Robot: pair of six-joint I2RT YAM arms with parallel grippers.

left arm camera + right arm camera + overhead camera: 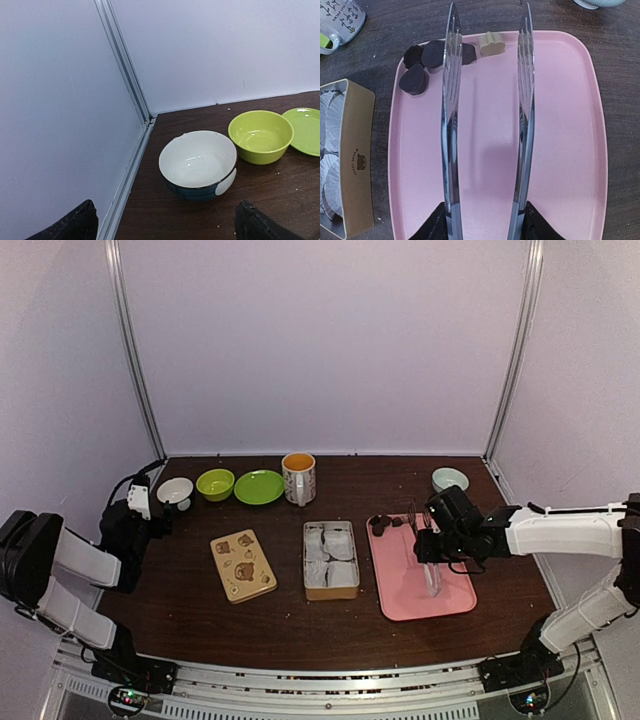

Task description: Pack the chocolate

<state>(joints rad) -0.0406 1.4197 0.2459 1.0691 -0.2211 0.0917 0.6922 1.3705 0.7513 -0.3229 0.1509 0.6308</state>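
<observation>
Several dark brown chocolates (414, 82) and one cream piece (492, 43) lie at the far left corner of the pink tray (560, 150); they also show in the top view (385, 523). My right gripper (485, 220) is shut on metal tongs (451, 100), whose two arms are spread apart above the tray, tips near the chocolates and holding nothing. In the top view the right gripper (432, 545) hovers over the tray (455, 595). The open tin (331, 558), lined with white paper cups, stands left of the tray. My left gripper (167, 227) is open and empty, in front of a white bowl.
The tan bear-printed lid (243, 565) lies left of the tin. Along the back stand a white bowl (197, 160), a green bowl (260, 135), a green plate (305, 130), a mug (298, 478) and a pale bowl (450, 479). The left wall rail is close to the left gripper.
</observation>
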